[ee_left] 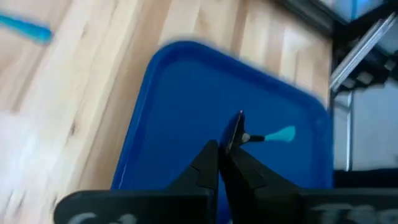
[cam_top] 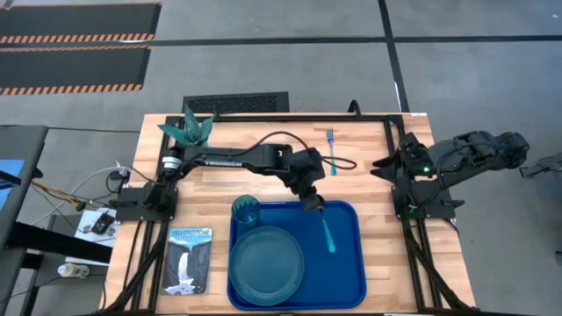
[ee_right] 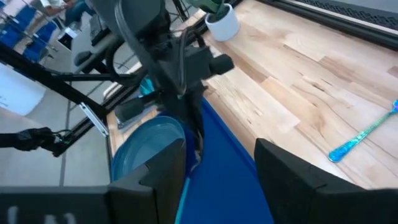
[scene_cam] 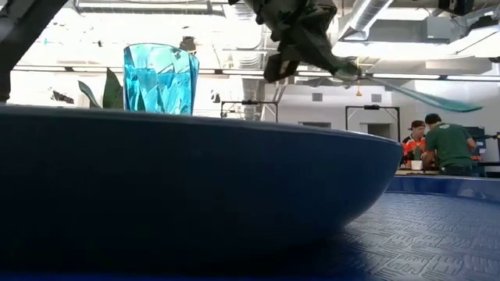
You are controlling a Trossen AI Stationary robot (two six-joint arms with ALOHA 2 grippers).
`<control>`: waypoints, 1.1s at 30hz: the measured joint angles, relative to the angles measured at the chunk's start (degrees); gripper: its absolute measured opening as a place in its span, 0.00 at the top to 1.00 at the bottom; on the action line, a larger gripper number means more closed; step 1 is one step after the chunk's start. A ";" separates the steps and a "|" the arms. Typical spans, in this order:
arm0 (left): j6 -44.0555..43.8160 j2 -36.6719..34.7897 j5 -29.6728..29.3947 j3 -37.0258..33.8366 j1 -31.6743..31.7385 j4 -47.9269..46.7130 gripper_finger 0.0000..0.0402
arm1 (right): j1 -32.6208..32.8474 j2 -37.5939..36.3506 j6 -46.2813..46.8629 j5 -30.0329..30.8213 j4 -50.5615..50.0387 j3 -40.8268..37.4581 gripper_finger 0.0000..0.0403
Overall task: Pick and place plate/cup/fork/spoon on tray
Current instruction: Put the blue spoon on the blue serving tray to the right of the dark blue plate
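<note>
The blue tray (cam_top: 347,272) lies at the table's near middle. On it the teal plate (cam_top: 266,262) lies flat at the left, and the teal cup (cam_top: 246,211) stands upright at the far left corner. My left gripper (cam_top: 312,204) is over the tray's far edge, shut on the spoon (cam_top: 327,233). The fork (cam_top: 331,149) lies on the wood beyond the tray. My right gripper (ee_right: 224,180) waits open at the table's right side. My left gripper pinches the spoon between its two fingertips at the dark bowl end (ee_left: 237,129), coming from above and slanting down. The light blue handle (ee_left: 281,134) sticks out past the fingers toward the table's near edge. The spoon is lifted clear of the tray (scene_cam: 414,92), slanting slightly down.
A teal spiky plant in a white pot (cam_top: 189,132) stands at the far left corner. A waterfall booklet (cam_top: 189,259) lies left of the tray. The tray's right half (cam_top: 338,281) is bare. People stand in the room behind (scene_cam: 445,144).
</note>
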 joint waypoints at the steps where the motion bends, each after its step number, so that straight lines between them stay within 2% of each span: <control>1: 0.25 0.28 0.35 0.00 -0.17 -1.39 1.00 | 0.00 0.04 0.02 0.00 -0.30 -0.02 0.47; 10: 4.66 2.18 4.36 -0.02 -1.17 -0.20 1.00 | 0.01 0.92 0.04 0.00 -1.50 -0.04 0.48; 17: 6.92 2.66 3.72 -0.02 -1.50 0.05 1.00 | 0.00 1.07 0.04 0.55 -1.90 -0.04 0.49; 25: 6.54 6.30 10.19 -0.11 -3.07 1.55 1.00 | 0.02 1.13 0.13 1.05 -2.24 -0.04 0.50; 33: 7.56 6.80 9.30 -0.07 -3.13 -0.23 1.00 | 0.02 1.08 0.95 1.22 -3.03 -0.04 0.50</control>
